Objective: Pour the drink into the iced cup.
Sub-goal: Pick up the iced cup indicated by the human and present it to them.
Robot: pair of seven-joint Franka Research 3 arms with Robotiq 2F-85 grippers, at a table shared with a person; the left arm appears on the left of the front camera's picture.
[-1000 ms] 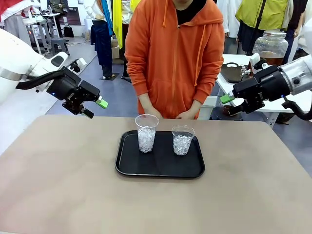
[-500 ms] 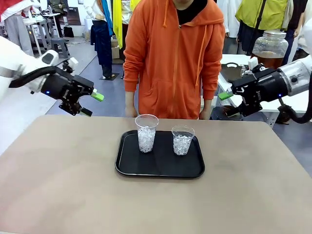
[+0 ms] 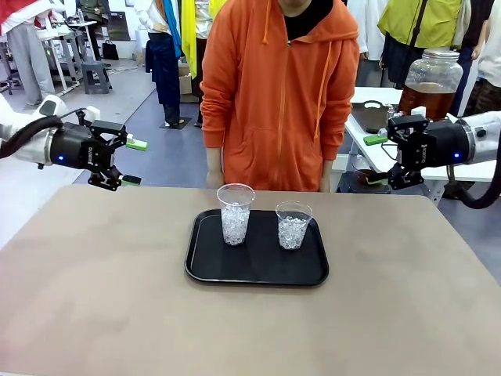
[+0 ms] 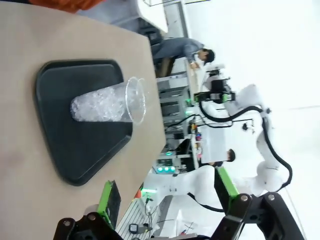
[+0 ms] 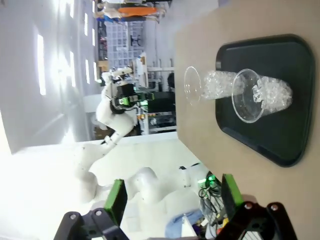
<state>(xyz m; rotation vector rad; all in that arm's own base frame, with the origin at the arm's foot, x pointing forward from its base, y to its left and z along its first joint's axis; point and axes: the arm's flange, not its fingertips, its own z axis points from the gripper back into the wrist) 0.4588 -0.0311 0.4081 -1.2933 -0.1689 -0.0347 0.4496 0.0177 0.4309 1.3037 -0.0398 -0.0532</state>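
Drink (image 3: 429, 99) is amber and sits in a lidded glass dispenser jar (image 3: 434, 66) on a white side table (image 3: 372, 149) at back right, well apart from the cups. From the front, the left claw (image 3: 133, 163) and right claw (image 3: 376, 160) hang over the tan table (image 3: 94, 298) edges, both spread wide and holding nothing. A tall iced cup (image 3: 235, 213) and a short iced cup (image 3: 293, 225) stand upright on a black tray (image 3: 205, 266) mid-table. A person in an orange hoodie (image 3: 278, 94) stands at the far side.

Left wrist cam: green-padded fingers (image 4: 109, 200) are apart with nothing between them, and the tall iced cup is on the tray beyond.

Right wrist cam: same deal, fingers (image 5: 116, 200) wide apart and bare. Both cups are on the tray, with a bright workshop room behind.
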